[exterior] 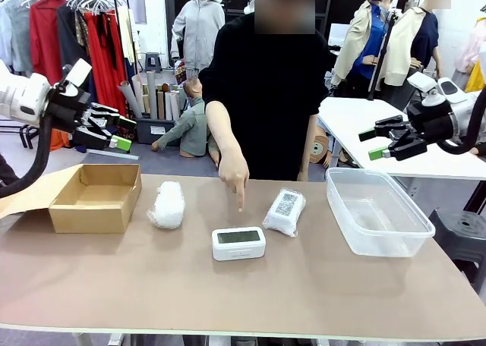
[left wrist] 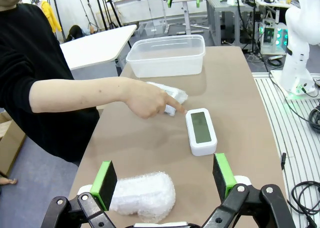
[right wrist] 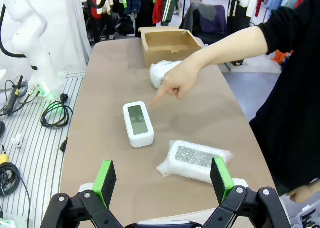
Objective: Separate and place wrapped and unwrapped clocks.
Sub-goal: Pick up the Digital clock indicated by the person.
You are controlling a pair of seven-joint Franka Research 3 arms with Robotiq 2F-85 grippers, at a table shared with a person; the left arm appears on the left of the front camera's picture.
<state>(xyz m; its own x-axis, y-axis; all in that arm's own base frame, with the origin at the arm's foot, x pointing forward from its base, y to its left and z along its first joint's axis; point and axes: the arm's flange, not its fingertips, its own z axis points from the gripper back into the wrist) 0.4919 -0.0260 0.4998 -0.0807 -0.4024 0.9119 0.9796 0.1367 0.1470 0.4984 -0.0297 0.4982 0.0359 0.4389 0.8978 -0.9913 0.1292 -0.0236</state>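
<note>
A bare white digital clock (exterior: 238, 243) (left wrist: 201, 131) (right wrist: 138, 123) lies in the middle of the brown table. A person's hand (exterior: 235, 176) (left wrist: 150, 99) (right wrist: 177, 80) points a finger down at the table just behind it. One bubble-wrapped bundle (exterior: 167, 205) (left wrist: 143, 195) (right wrist: 163, 72) lies to its left. A second wrapped bundle with a black-and-white code label (exterior: 285, 211) (right wrist: 196, 159) lies to its right. My left gripper (exterior: 106, 133) (left wrist: 164, 179) hovers open above the table's left end. My right gripper (exterior: 376, 143) (right wrist: 163, 179) hovers open off the right end.
An open cardboard box (exterior: 96, 197) (right wrist: 169, 44) stands at the table's left end. A clear plastic tub (exterior: 376, 210) (left wrist: 167, 54) stands at the right end. A white table (exterior: 380, 133) is behind on the right. The person stands at the far edge.
</note>
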